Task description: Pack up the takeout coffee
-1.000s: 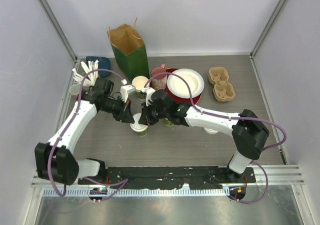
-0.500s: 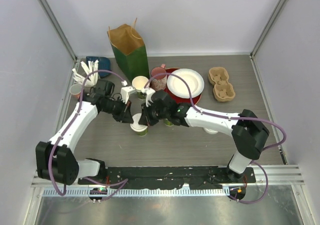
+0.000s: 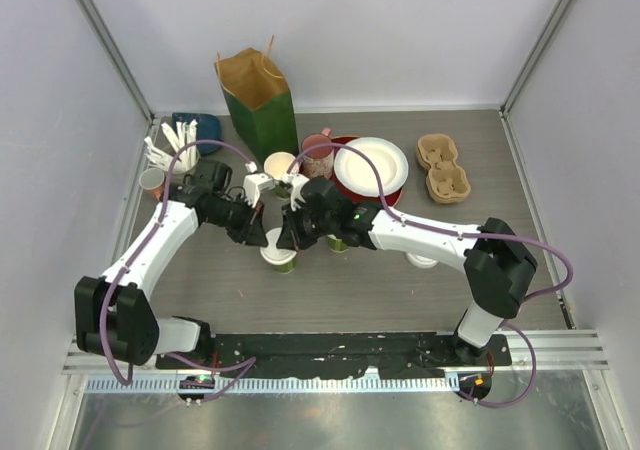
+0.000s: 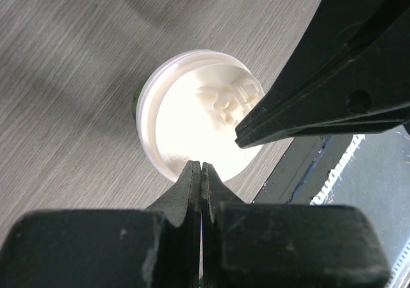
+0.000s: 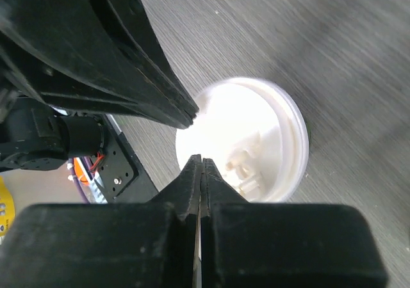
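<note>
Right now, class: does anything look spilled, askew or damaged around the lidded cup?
Nothing stands out. The lidded cup stands upright, its lid looks evenly seated, and no spill shows on the table. The left tool and right tool are shut over it.

I count three green cups — one lidded, one open, one half hidden. One small tan cup. One paper bag. One pink mug. Two plates — one white, one red. Whether the cardboard holder is one piece or two, I cannot tell.
</note>
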Available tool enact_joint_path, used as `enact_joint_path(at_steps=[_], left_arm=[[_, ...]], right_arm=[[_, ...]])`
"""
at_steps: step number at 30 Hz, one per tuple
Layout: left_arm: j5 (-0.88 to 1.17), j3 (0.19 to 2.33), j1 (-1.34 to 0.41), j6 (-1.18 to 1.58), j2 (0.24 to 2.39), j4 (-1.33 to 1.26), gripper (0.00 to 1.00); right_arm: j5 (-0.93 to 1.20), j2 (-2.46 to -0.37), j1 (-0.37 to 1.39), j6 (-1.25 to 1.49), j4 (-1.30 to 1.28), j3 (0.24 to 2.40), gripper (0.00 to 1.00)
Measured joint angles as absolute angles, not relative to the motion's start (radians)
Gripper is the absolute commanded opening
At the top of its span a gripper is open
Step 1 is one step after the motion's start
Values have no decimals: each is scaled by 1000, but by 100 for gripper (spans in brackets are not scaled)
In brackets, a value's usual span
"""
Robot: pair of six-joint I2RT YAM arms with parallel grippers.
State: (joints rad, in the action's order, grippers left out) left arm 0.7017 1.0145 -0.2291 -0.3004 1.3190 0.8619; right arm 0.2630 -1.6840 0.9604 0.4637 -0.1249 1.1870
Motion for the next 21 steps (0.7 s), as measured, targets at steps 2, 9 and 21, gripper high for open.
enact_joint_path(at_steps=[2,9,21], left_arm=[[707,1031,-229,-296,1311,878,0],[723,1114,-228,-289,1256,888,0],[702,1013,-223,-266,1309,868,0]], right_arm=[[263,-1684,960,453,-161,1232,1],[244,-1685,959,417,-207,1382,1],[271,-1782,918,464,-63,1240,1]])
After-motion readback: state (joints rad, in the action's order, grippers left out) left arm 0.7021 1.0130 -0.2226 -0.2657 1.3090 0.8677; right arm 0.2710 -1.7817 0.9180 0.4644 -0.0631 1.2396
